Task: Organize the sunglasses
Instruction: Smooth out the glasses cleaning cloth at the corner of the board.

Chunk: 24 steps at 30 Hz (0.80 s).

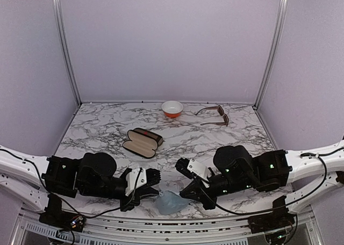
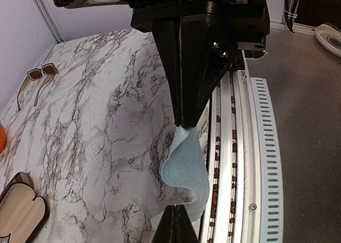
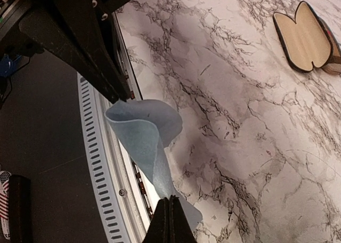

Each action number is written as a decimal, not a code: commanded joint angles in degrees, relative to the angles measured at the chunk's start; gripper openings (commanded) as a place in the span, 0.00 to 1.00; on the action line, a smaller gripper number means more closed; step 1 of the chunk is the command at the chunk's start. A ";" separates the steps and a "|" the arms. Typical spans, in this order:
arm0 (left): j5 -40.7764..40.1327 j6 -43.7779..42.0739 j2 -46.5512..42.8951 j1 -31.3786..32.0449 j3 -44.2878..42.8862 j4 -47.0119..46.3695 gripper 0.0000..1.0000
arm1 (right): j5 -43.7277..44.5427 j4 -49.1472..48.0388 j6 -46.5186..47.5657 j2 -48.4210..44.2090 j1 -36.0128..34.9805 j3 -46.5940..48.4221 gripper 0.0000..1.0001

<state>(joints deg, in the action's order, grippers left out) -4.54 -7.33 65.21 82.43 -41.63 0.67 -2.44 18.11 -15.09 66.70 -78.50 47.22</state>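
Pinched tight in left gripper [image 2: 178,165] and right gripper [image 3: 149,147]: thin pale-blue cloth [image 1: 171,202], nearside of open tan-lined brown case [image 1: 142,143]; brown squarish sunglasses [image 1: 217,116] beyond.

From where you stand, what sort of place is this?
Probably a robot test booth, not a home: two robot arms bolted at the edge of a marble-patterned table, plain walls on metal posts closing it in, and a few props laid out, such as sunglasses, an open case.
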 commanded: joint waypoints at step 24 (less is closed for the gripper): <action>5.49 7.70 10.01 -5.49 -5.27 5.35 0.00 | -0.88 -0.44 0.60 3.67 4.97 -1.93 0.00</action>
<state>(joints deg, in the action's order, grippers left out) -1.15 -0.08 73.97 78.74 -44.75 5.08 -2.70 18.52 -15.77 69.87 -75.20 45.56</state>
